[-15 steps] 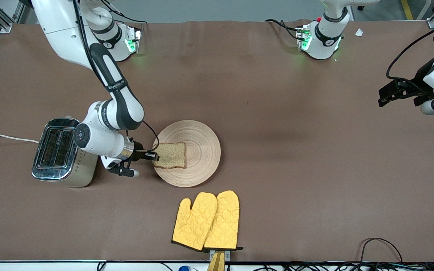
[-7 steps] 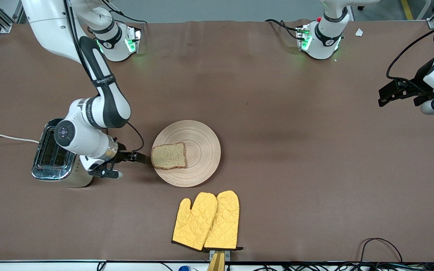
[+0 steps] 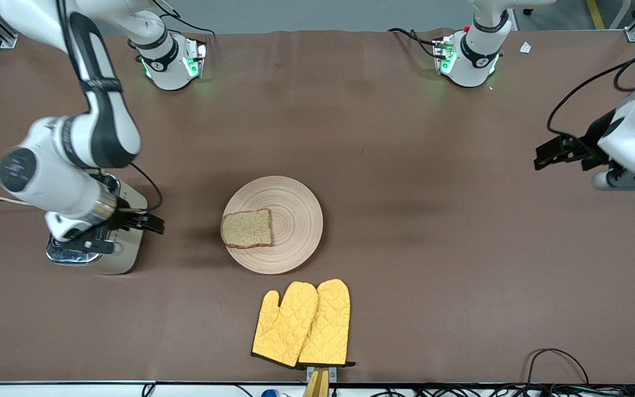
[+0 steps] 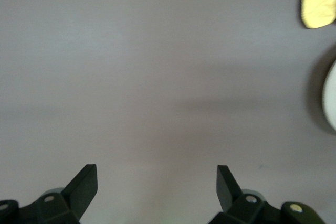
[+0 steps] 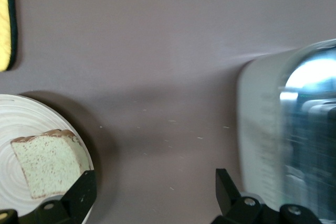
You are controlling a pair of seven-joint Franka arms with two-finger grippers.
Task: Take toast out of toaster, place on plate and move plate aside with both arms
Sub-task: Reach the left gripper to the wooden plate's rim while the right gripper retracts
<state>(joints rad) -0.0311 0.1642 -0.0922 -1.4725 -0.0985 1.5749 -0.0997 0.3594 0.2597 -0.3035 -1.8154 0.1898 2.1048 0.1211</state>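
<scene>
The toast lies flat on the round wooden plate at the plate's edge toward the right arm's end; both show in the right wrist view, the toast and the plate. My right gripper is open and empty, up in the air over the toaster's edge and the bare table between toaster and plate. In the right wrist view its fingers stand wide apart. My left gripper is open and empty, raised over the left arm's end of the table; its wrist view shows bare table under it, with parts of a yellow oven mitt and the plate at the right side.
A chrome toaster stands at the right arm's end, partly under the right wrist, with a white cord. Two yellow oven mitts lie nearer the front camera than the plate. Cables lie along the front table edge.
My right gripper let go of the toast and drew back from the plate toward the toaster, rising. The toast stays on the plate. The left arm shifted slightly.
</scene>
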